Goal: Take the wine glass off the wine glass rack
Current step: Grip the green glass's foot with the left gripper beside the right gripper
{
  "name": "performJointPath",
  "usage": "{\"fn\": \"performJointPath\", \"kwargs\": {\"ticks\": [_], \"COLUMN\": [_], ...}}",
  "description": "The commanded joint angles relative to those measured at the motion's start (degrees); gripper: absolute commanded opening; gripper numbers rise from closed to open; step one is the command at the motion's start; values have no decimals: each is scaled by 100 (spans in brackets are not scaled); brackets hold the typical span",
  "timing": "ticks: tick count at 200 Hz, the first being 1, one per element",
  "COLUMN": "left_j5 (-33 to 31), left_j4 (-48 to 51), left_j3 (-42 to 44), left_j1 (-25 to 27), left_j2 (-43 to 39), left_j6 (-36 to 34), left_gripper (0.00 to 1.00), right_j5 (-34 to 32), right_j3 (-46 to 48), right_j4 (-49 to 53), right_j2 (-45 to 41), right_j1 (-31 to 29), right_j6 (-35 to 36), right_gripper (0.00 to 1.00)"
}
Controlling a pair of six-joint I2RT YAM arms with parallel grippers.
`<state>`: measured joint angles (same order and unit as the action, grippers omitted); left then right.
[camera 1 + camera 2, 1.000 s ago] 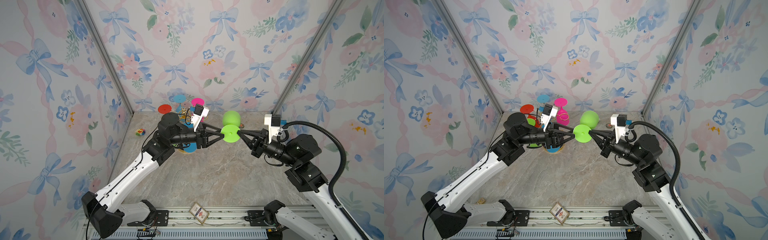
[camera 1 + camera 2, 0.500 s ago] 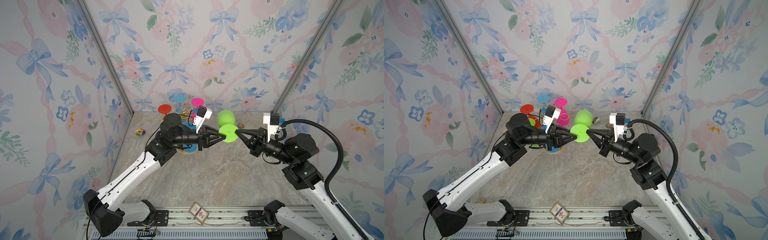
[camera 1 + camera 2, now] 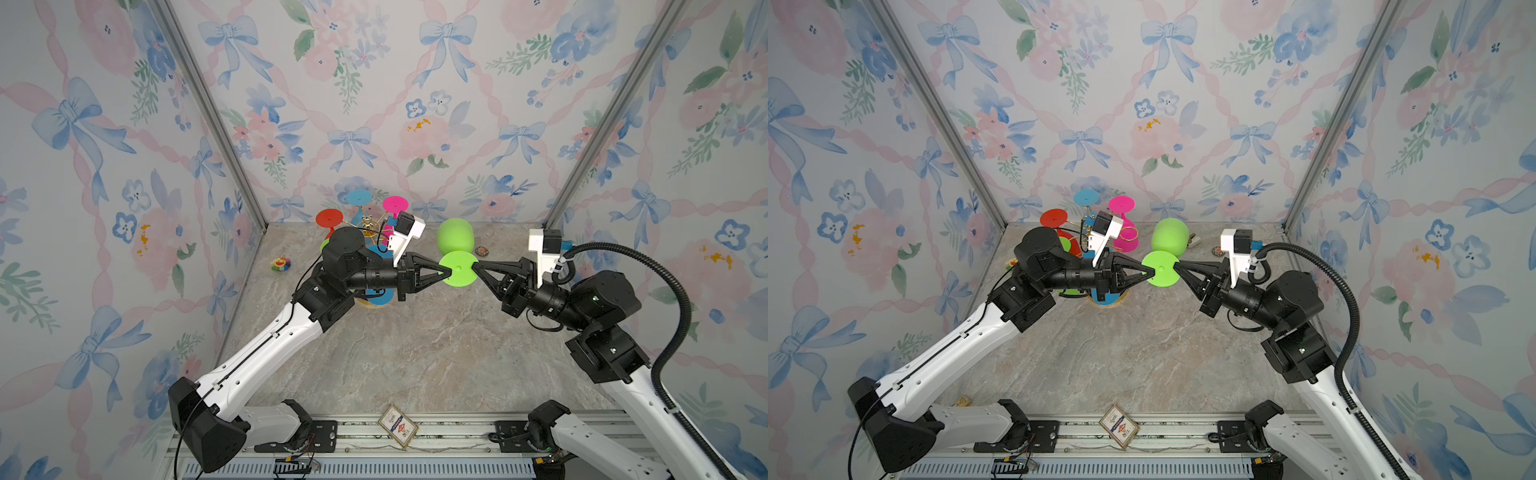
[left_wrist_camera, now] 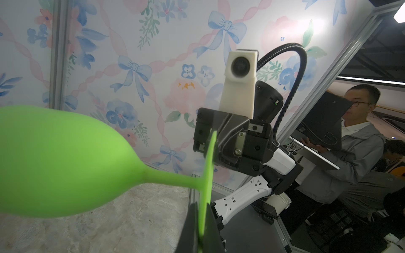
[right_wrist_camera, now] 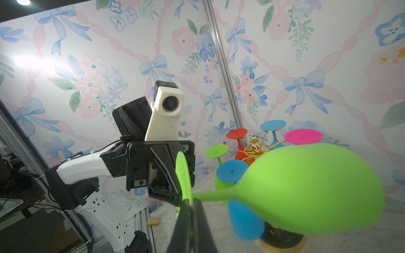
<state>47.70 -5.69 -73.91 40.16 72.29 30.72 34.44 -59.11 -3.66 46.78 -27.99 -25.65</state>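
Partly hidden: wine glass rack behind left arm.

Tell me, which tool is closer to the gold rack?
Left. The left tool pinches the green glass's foot on the side facing the rack, which stands just behind that arm. The right tool pinches the foot's opposite edge, farther from the rack.

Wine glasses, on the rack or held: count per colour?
Green: 2, held green glass, racked green glass
Blue: 2, far blue glass, near blue glass
Red: 1, red glass
Pink: 1, pink glass
Total: 6
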Motion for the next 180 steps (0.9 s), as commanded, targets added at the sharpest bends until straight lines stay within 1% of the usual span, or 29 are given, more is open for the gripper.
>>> {"fn": "performJointPath", "kwargs": {"ticks": [1, 18, 25, 53, 65, 73, 80, 99, 122, 145, 163, 180], "left_j5": [72, 46, 46, 33, -15, -61, -144, -546, -887, -1312, -1849, -2623], "left_j4": [-187, -186, -186, -186, -186, -183, -185, -171, -2, 241, 499, 624], "left_j3": [86, 96, 83, 52, 82, 108, 134, 272, 394, 452, 464, 575], "left_j1": [42, 42, 36, 35, 37, 36, 36, 49, 110, 286, 539, 883], "left_j2": [-13, 6, 16, 49, 48, 39, 35, -20, -66, -87, -120, -230], "left_j6": [-101, -149, -160, -279, -373, -447, -519, -740, -1156, -1642, -2175, -2812], "left_gripper": [1, 0, 0, 0, 0, 0, 0, 0, 0, 0, 0, 0], "right_j5": [-185, -190, -198, -227, -243, -291, -344, -451, -809, -1584, -2214, -2641], "right_j3": [63, 51, 37, -53, -66, -78, -88, -218, -477, -861, -1181, -1592], "right_j4": [129, 198, 254, 479, 534, 564, 608, 816, 1249, 2013, 2623, 3336], "right_j2": [-11, -22, -21, -58, -89, -113, -134, -210, -307, -278, -195, -24], "right_j1": [-41, -47, -40, -44, -44, -41, -44, -44, -39, -26, 12, 194], "right_j6": [79, 105, 126, 195, 193, 163, 156, 107, 80, 58, -71, -327], "right_gripper": [4, 8, 11, 32, 38, 47, 53, 63, 70, 76, 79, 79]}}
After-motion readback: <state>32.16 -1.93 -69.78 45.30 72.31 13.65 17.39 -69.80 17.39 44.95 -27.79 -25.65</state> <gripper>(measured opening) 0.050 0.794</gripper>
